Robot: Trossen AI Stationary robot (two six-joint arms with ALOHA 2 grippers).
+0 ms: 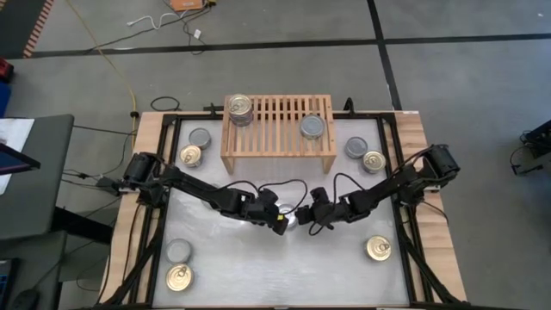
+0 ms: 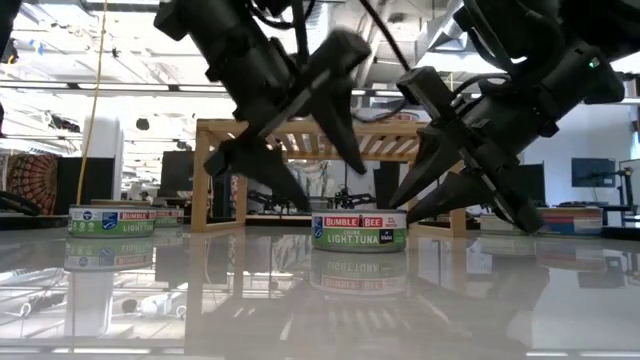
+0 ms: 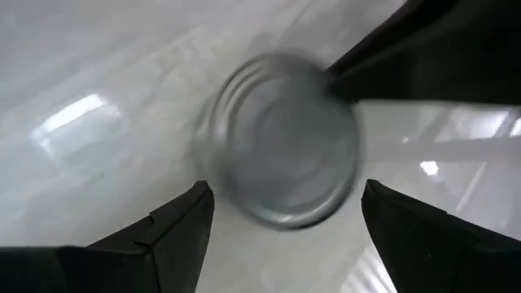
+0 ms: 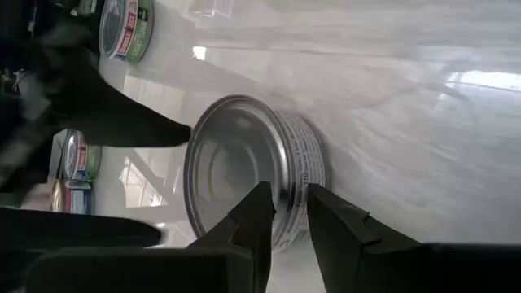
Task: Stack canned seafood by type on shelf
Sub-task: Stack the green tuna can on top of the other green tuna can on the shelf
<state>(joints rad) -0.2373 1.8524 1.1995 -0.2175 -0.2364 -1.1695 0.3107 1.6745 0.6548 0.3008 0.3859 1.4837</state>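
A silver-topped tuna can [image 1: 293, 219] stands on its base on the white table, mid-table in front of the shelf [image 1: 277, 146]. My right gripper [image 4: 289, 207] comes at it from the table's right and is shut on its rim. My left gripper [image 3: 285, 203] reaches in from the left, open, with a finger on each side of the can [image 3: 281, 138]; I cannot tell whether it touches. On the shelf stand a stack of cans [image 1: 240, 109] at the left and a single can [image 1: 312, 127] farther right. My right gripper pinches the can's rim [image 4: 286, 175] on the side toward the table's right: one finger lies on the lid, the other against the labelled side wall [image 4: 311, 163]. The fingers slant down from the right. The can sits flat on the table [image 2: 359, 231].
Loose cans lie left of the shelf [image 1: 195, 146], right of it [image 1: 365, 154], at the near left [image 1: 179, 265] and at the near right [image 1: 378, 249]. Black frame rails [image 1: 160, 215] run along both table sides.
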